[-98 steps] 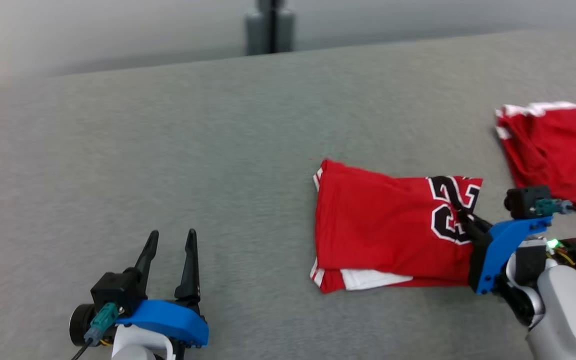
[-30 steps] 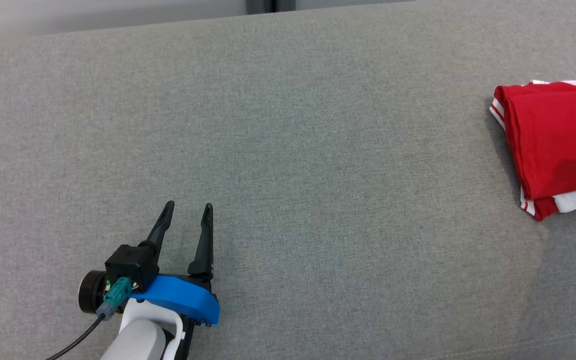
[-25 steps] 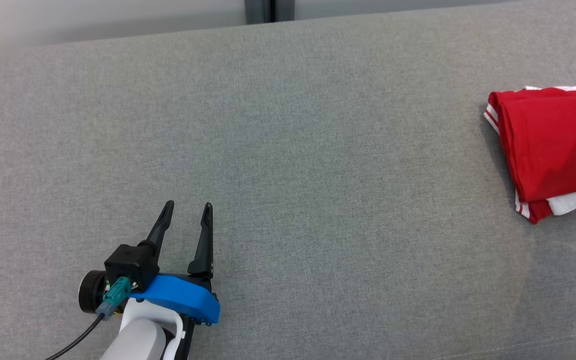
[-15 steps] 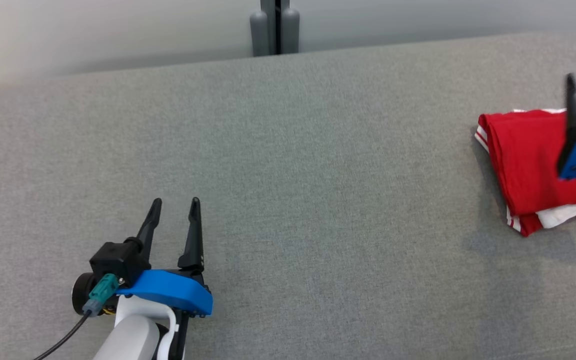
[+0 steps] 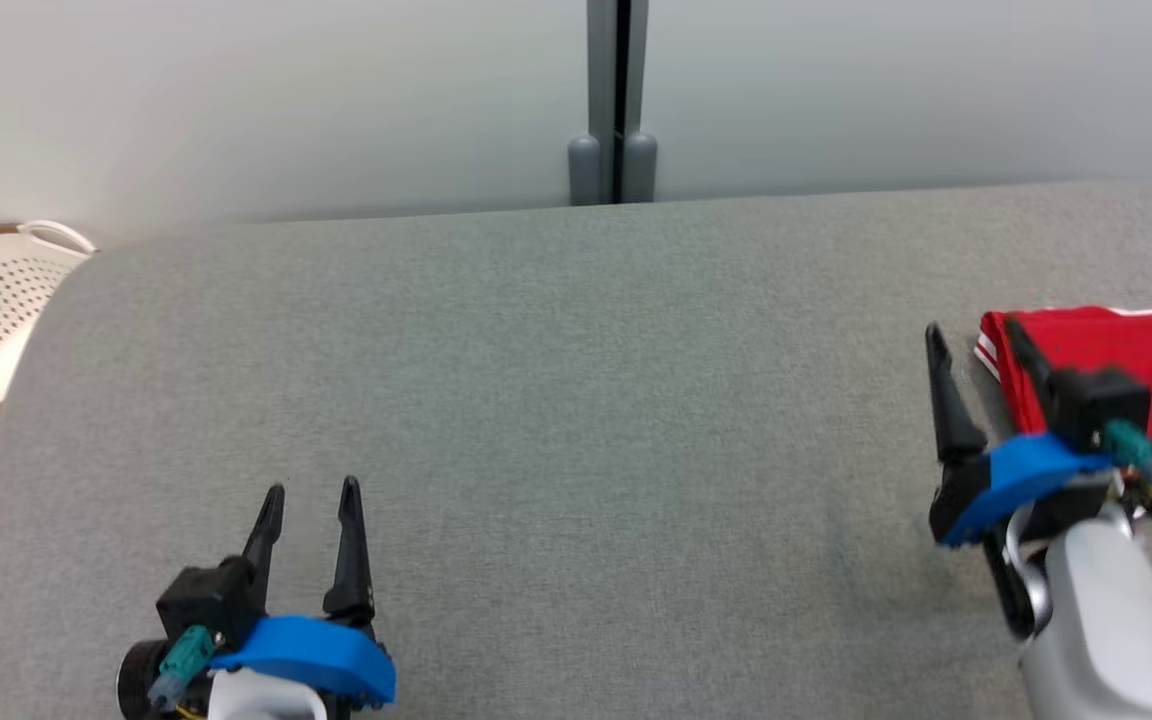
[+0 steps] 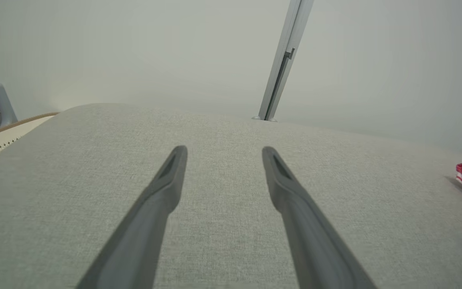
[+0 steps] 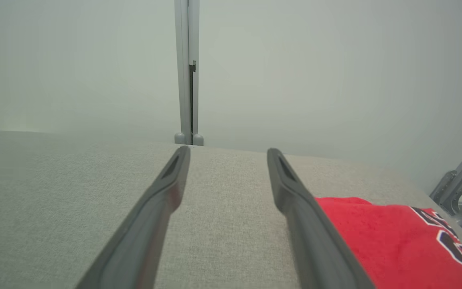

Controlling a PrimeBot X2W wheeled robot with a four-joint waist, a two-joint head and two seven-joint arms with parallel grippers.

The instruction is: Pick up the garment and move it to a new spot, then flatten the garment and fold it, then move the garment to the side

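Head view: garment point(image 5: 1111, 342) far right

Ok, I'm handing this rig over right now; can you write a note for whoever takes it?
Left gripper: open, empty, over the bare grey surface.
Right gripper: open, empty, beside the left edge of the red garment.
Garment: folded, lying at the surface's right side.
Done: fold and move aside look complete.
Left: apparently nothing; perhaps just check the fold.
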